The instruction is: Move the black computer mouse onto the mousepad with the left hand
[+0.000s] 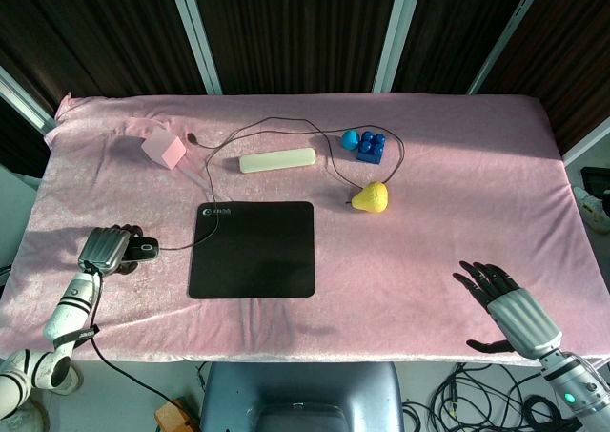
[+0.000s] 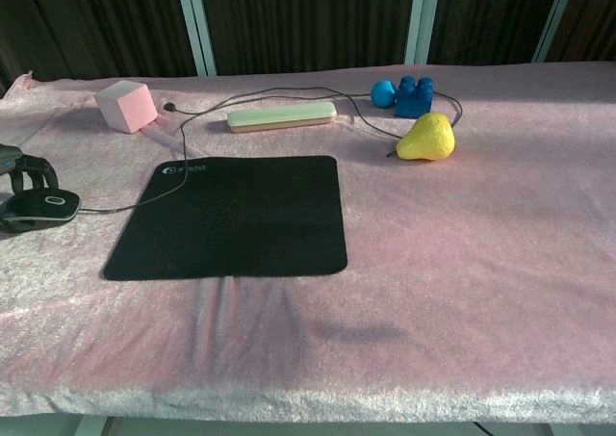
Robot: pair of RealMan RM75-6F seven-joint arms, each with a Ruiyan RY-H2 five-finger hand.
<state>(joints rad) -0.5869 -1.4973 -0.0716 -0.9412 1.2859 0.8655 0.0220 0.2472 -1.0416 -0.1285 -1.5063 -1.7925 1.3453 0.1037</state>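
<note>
The black computer mouse (image 1: 143, 253) (image 2: 43, 207) sits on the pink cloth left of the black mousepad (image 1: 253, 249) (image 2: 231, 215), apart from the pad's left edge. My left hand (image 1: 105, 250) (image 2: 21, 165) lies over the mouse's rear, its fingers curled down around it; only the front of the mouse sticks out toward the pad. The mouse cable (image 1: 276, 122) runs past the pad's top left corner and loops toward the back. My right hand (image 1: 502, 303) hovers over the front right of the table, fingers spread, holding nothing; the chest view does not show it.
A pink cube (image 1: 163, 150) stands at the back left. Behind the pad lies a cream oblong case (image 1: 277, 161). Blue blocks (image 1: 365, 144) and a yellow pear (image 1: 370, 197) sit right of centre, ringed by the cable. The table's left edge is close to my left hand.
</note>
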